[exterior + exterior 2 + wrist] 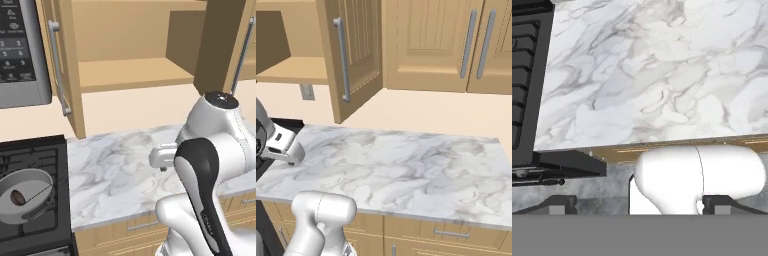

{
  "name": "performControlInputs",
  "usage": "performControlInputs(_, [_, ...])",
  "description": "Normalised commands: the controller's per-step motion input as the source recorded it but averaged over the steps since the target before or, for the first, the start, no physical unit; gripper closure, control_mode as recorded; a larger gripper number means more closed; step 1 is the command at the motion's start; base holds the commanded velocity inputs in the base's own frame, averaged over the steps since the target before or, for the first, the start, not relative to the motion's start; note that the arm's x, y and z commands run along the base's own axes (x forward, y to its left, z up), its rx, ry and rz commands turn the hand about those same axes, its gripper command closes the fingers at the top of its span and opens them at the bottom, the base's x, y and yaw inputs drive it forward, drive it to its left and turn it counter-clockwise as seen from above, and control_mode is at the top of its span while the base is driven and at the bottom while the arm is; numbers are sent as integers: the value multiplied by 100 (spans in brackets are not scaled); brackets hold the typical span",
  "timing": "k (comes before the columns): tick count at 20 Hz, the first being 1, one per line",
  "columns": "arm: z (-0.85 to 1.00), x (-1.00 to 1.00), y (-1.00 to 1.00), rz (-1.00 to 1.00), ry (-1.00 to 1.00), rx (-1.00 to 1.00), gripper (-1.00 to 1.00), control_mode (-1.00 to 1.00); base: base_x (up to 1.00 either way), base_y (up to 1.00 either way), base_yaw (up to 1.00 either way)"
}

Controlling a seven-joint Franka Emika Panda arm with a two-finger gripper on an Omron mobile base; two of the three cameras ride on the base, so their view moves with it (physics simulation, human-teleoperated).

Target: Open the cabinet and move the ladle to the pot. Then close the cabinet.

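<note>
The cabinet [135,72] stands open with both doors swung out, and its shelf is bare. Its left door [62,65] hangs beside the microwave. Its right door [353,55] juts out over the counter. On the stove at lower left sits the grey pot [31,175]. The ladle [18,197] lies inside it, with its thin handle running up to the pot's right rim. My gripper [162,162] hovers high over the marble counter, right of the pot and well below the cabinet. In the hand view the gripper [639,205] is open, its fingertips [559,204] wide apart and holding nothing.
A grey microwave [20,50] hangs above the black stove [30,150]. The marble counter [406,160] stretches right under closed wall cabinets [431,45]. Base cabinets with short handles [448,233] run below the counter's front edge.
</note>
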Motion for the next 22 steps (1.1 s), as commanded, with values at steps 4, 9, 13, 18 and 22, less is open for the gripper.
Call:
performControlInputs(4, [56,-61,-4,0,-26,0,-100,-100,0,0,0])
performControlInputs(9, [65,-16,-30,0,-21,2,-100,-100,0,0,0])
performControlInputs(13, [60,-1,-74,0,-22,5,-100,-100,0,0,0])
performControlInputs(18, [28,-13,-99,0,-25,11,-100,-100,0,0,0])
performControlInputs(22, [11,-6,-89,0,-29,18,-100,-100,0,0,0])
